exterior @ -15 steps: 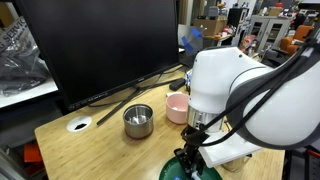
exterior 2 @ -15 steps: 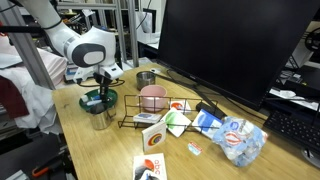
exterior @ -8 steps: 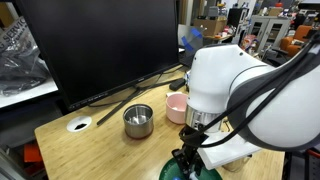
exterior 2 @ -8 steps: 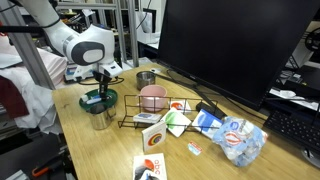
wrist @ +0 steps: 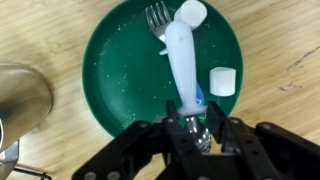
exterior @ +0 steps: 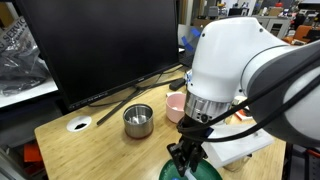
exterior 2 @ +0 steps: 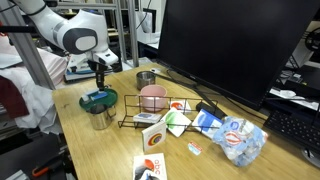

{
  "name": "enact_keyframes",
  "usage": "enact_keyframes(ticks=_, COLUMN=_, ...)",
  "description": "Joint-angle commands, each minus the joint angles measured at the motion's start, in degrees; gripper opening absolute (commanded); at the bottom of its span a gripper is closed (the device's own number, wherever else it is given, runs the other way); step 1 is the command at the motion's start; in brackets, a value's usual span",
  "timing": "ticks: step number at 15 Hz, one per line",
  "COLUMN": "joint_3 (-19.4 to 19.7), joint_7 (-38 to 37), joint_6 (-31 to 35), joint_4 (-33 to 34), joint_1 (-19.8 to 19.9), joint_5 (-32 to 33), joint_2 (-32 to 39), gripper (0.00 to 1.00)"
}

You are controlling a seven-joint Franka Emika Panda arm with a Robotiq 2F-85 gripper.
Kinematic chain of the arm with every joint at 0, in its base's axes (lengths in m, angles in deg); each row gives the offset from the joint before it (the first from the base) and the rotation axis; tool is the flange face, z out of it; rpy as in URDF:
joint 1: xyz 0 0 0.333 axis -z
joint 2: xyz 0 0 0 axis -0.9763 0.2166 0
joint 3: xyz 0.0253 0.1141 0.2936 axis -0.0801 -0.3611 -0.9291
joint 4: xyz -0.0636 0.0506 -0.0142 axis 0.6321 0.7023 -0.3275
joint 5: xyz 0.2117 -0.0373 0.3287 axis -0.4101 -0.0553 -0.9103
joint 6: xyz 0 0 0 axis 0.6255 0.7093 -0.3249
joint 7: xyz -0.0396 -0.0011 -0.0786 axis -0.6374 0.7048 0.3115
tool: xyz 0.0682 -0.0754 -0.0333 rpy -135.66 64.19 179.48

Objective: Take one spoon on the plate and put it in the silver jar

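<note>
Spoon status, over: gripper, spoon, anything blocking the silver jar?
Gripper shut on the spoon. Spoon over the plate, not yet in the silver jar. Fork lies on the plate; nothing seen blocking the jar.

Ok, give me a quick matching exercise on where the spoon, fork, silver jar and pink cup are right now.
1 spoon
2 fork
3 silver jar
4 pink cup

A beside the steel pot
B lying on the green plate
C held in the gripper
D at the wrist view's left edge

Pairs: 1-C, 2-B, 3-D, 4-A
</note>
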Motion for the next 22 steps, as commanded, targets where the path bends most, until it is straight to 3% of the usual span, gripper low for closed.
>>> enact_keyframes(ticks=1, joint_3=1.8, joint_7=-3.5, joint_6=1.5, joint_4=-2.7, joint_1=-0.8, joint_5=4.9, joint_2=-3.1, gripper=0.1)
enact_keyframes(ticks=13, joint_3=1.9, joint_7=-16.0, joint_6=5.9, joint_4=-11.3, joint_1=1.7, joint_5=15.2, joint_2=-14.9, gripper=0.1)
enact_keyframes(ticks=17, joint_3=1.1, joint_7=-19.8, joint_6=7.0, joint_4=-15.6, joint_1=4.6, joint_5=17.8, joint_2=-21.5, gripper=0.1)
enact_keyframes(ticks=22, joint_3=0.2, joint_7=-21.3, joint_6=6.2, joint_4=-21.9, joint_1=9.4, joint_5=16.0, joint_2=-31.6, gripper=0.1)
